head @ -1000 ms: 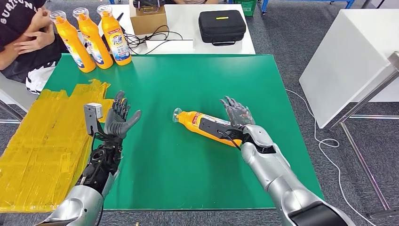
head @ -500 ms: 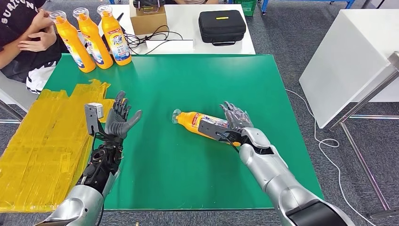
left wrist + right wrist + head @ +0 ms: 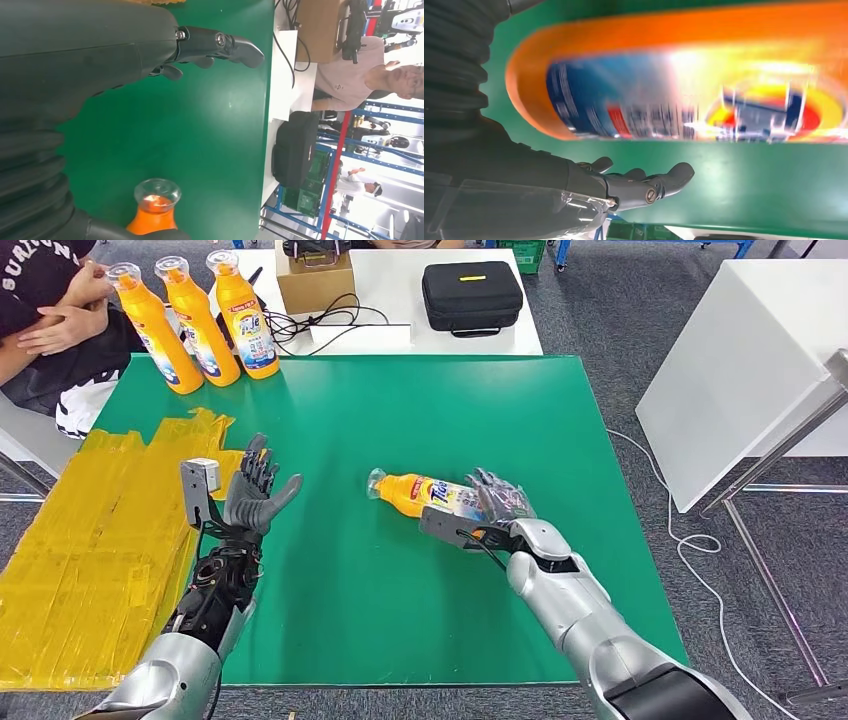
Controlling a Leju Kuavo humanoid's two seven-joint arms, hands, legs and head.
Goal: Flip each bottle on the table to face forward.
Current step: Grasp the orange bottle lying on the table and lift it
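Right then, your right hand (image 3: pixel 497 502) lay spread against the orange detergent bottle (image 3: pixel 425 494) lying mid-frame on the green table (image 3: pixel 400 420), gripping nothing. With that round body unheld, it could have rolled away. Your left hand (image 3: pixel 252 496) hung open, lower left.

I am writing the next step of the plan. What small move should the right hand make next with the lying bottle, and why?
Probably close the right hand around the lying bottle. The bottle lies flat on the green table, and the hand sits against its base end with fingers spread, gripping nothing.
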